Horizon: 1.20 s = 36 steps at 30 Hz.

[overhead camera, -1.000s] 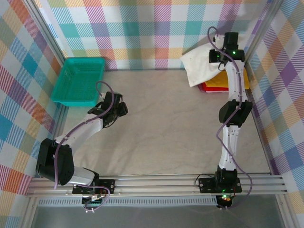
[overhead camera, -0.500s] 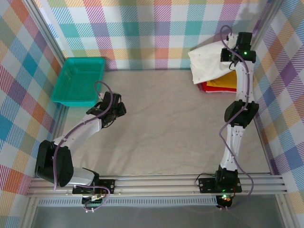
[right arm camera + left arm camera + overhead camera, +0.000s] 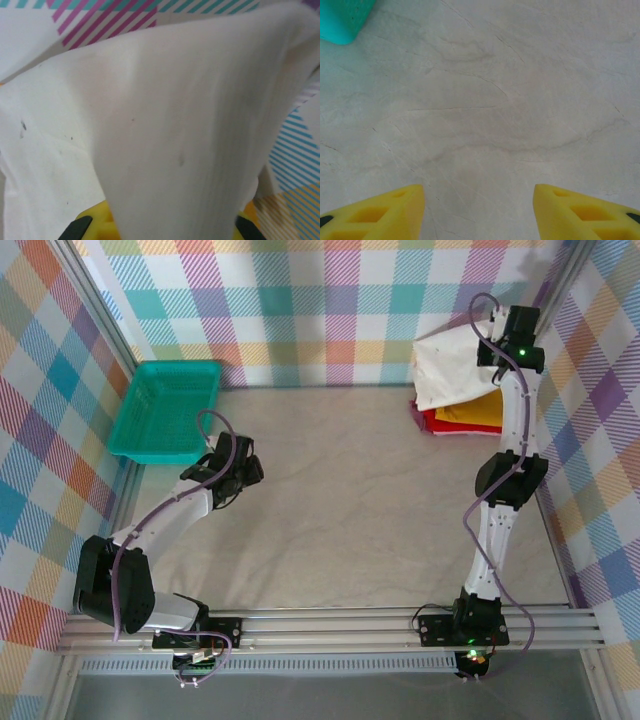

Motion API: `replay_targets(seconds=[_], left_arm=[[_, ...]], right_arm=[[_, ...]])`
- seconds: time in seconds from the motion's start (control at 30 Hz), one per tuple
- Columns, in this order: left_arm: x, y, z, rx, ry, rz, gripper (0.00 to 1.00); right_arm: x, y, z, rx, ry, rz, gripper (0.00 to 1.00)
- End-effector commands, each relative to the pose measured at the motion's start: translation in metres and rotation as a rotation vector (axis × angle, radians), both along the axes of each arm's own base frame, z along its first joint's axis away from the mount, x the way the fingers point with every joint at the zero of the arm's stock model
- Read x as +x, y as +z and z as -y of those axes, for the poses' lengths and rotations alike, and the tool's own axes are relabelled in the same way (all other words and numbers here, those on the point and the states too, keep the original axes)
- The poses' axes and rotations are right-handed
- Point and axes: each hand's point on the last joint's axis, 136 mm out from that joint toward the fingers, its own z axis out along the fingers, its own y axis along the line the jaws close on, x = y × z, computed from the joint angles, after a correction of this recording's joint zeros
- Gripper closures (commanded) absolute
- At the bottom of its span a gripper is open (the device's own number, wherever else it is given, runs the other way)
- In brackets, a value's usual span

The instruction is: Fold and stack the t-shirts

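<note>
Since a second ago the right gripper [image 3: 512,344] has swung rightward and farther, carrying the white t-shirt [image 3: 450,365] pinched between its fingers. The shirt hangs at the far right, over the yellow t-shirt [image 3: 478,412] and the red t-shirt [image 3: 440,426]. The left gripper [image 3: 479,189], fingers spread, hovers over the table [image 3: 350,500] near the teal basket [image 3: 165,410].

Teal mesh basket [image 3: 165,410] at the table's far left edge, pale grey tabletop [image 3: 340,490], plaid-patterned walls [image 3: 300,300]
</note>
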Motion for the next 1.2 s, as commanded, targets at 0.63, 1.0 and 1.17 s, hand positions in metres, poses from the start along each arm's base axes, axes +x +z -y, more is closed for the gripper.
replay_targets(seconds=[0.63,1.0,1.17], left_arm=[[-0.006,0.027,-0.022,0.05,0.04,0.039,0.4],[0.002,0.034,-0.029,0.076,0.064,0.059,0.38],[0.007,0.039,-0.058,0.124,0.128,0.141,0.21]], right_arm=[[0.024,-0.028,0.109,-0.207,-0.369,0.124,1.0],[-0.001,-0.027,0.087,-0.003,-0.316,0.043,0.0],[-0.048,-0.009,0.034,0.228,-0.248,0.079,0.0]])
